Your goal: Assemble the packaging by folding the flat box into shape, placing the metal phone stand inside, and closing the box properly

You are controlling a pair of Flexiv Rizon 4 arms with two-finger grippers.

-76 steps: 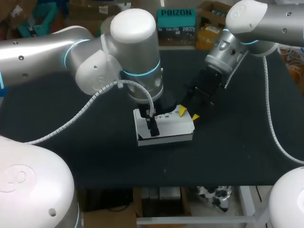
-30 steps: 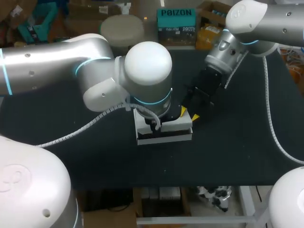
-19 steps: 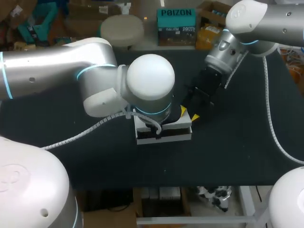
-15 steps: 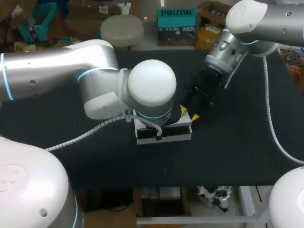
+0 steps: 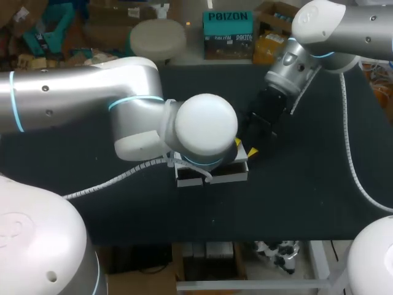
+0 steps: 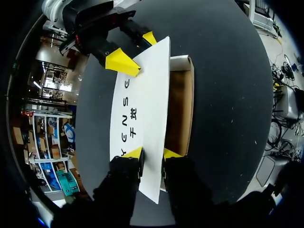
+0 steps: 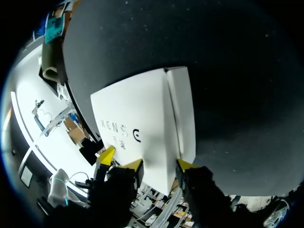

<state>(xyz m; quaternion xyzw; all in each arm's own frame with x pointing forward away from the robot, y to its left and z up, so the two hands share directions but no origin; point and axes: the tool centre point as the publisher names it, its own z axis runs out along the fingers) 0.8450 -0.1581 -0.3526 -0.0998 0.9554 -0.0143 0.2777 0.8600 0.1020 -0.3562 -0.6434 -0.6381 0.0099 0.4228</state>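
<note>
Left gripper (image 6: 153, 153) tight on the white box lid (image 6: 142, 102)

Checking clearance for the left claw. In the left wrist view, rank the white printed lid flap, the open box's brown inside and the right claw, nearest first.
1. White printed cardboard lid flap: gripped by the left claw.
2. Brown cardboard inside of the open box: beside the claw, along the flap.
3. Right claw: at the flap's far end.

Mid tabletop (image 5: 307, 184): box (image 5: 238, 173). Left gripper (image 6: 151, 153) at its left end, right gripper (image 5: 244, 147) at its right end.
</note>
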